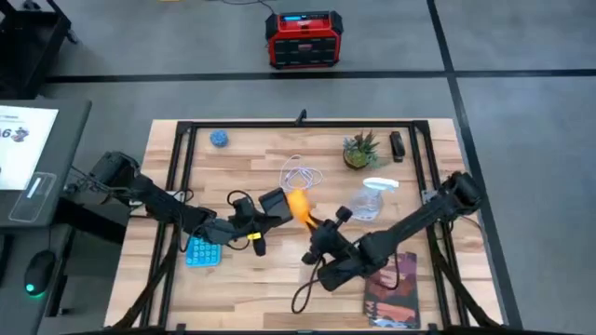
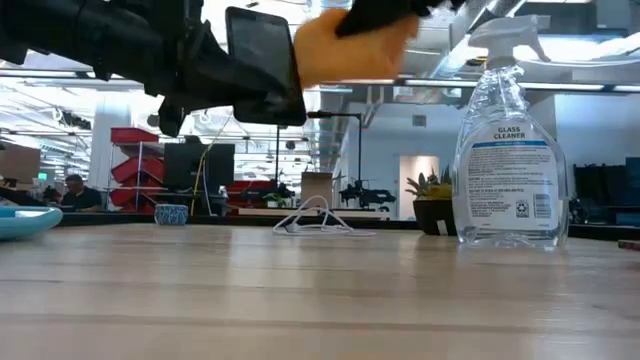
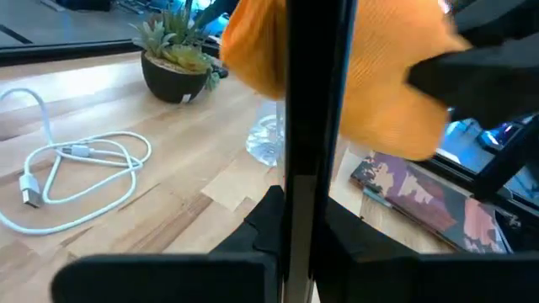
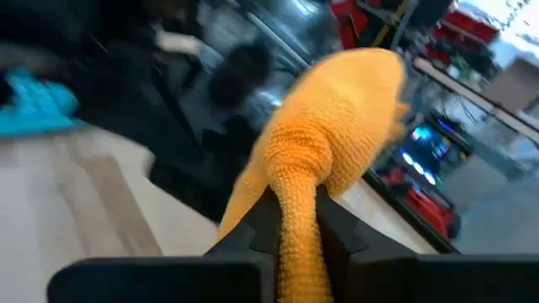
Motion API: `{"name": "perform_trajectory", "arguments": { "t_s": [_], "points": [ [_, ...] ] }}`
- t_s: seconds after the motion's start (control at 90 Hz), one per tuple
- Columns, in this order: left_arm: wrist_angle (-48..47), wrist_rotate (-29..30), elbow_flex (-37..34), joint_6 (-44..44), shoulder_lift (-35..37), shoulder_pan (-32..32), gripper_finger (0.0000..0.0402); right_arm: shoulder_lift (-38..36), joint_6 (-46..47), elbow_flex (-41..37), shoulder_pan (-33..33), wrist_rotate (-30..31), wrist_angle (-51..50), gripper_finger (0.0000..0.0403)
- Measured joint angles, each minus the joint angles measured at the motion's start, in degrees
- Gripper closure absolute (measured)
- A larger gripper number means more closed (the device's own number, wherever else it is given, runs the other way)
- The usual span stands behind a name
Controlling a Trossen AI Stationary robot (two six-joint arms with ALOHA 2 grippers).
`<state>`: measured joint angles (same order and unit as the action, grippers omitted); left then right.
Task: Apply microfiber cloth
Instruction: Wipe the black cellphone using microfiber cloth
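Observation:
The orange-yellow microfiber cloth (image 1: 299,206) is bunched in the air at the table's middle, with my right gripper (image 1: 318,226) shut on it. The cloth (image 2: 350,45) lies against the face of a black smartphone (image 2: 262,62), which stands on edge in the air, held by my left gripper (image 1: 264,212). In the left wrist view the smartphone (image 3: 316,126) shows edge-on between my fingers, the cloth (image 3: 379,84) behind it. My left gripper pinches the smartphone's lower end (image 3: 296,220) between its two fingers, coming from the table's left. The phone stands upright on edge, lifted clear of the table. My right gripper pinches a gathered fold of the cloth (image 4: 296,202) between its two fingers, coming from the table's near right. The cloth bulges beyond the fingers, clear of the table, against the phone.
A glass-cleaner spray bottle (image 1: 371,198) stands right of the middle, a potted plant (image 1: 359,152) behind it. A white cable (image 1: 300,173) lies at the far middle, a blue calculator (image 1: 202,251) near left, a dark reddish book (image 1: 393,293) near right.

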<state>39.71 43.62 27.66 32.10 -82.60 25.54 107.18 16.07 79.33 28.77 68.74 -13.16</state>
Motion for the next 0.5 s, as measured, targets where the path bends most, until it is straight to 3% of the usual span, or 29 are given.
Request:
{"name": "perform_trajectory", "arguments": {
  "t_s": [0.278,0.389,0.5],
  "points": [
    [0.08,-1.14,0.00,-0.16,-0.01,0.00,0.0389,0.04,-28.38,-0.02,-5.47,-18.17,20.09,0.0383],
    [0.14,-1.88,0.00,-0.18,0.00,0.00,0.0389,0.02,-29.86,0.00,-7.85,-30.36,18.67,0.0383],
    [0.28,-3.66,0.00,-0.18,-0.01,-0.04,0.0389,0.01,-26.91,0.01,-8.74,-32.46,12.78,0.0383]
  ]
}}
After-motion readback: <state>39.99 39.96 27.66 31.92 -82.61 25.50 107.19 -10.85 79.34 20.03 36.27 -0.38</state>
